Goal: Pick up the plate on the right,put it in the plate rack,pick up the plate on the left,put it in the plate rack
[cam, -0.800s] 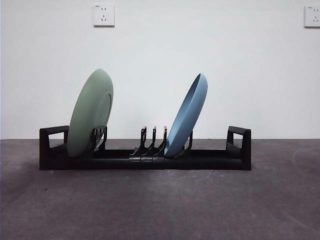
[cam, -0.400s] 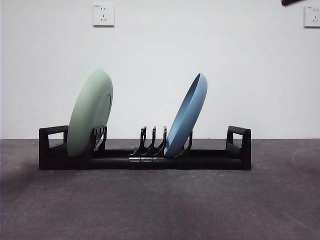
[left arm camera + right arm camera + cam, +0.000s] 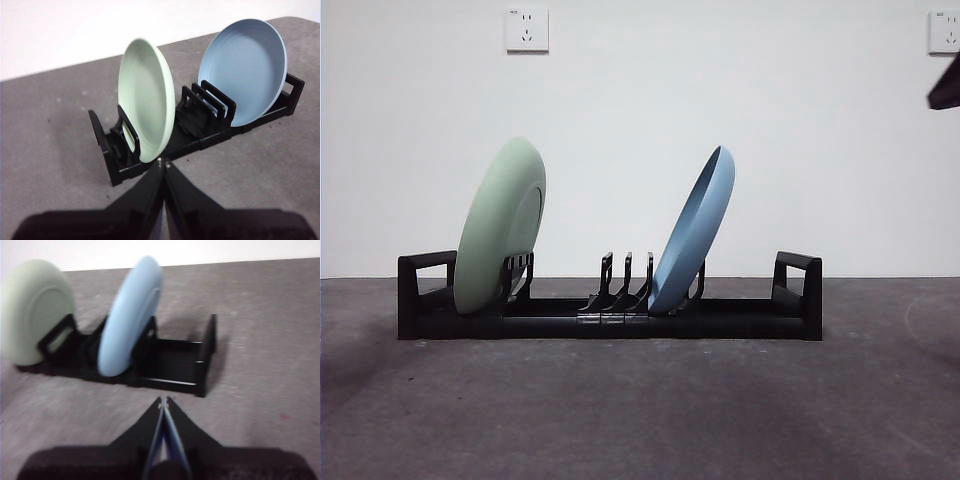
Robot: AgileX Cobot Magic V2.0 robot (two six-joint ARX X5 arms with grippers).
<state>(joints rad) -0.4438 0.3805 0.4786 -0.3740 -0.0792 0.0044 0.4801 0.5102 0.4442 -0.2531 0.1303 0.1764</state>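
Both plates are already sitting in the plate rack (image 3: 610, 318): the green plate (image 3: 500, 228) near one boxy end, the blue plate (image 3: 694, 232) past the middle prongs. Left gripper (image 3: 162, 162) and right gripper (image 3: 163, 404) are hanging clear of the rack, jaws pinched together, gripping nothing. Looks done to me.

Front camera sits low at table height, facing level across the table (image 3: 640, 420) toward the wall. Left wrist camera looks down obliquely from above, close behind the left gripper (image 3: 162, 162). Right wrist camera looks down likewise behind the right gripper (image 3: 163, 402), image blurred. All three share the plate rack (image 3: 610, 322), green plate (image 3: 500, 228) and blue plate (image 3: 693, 232).
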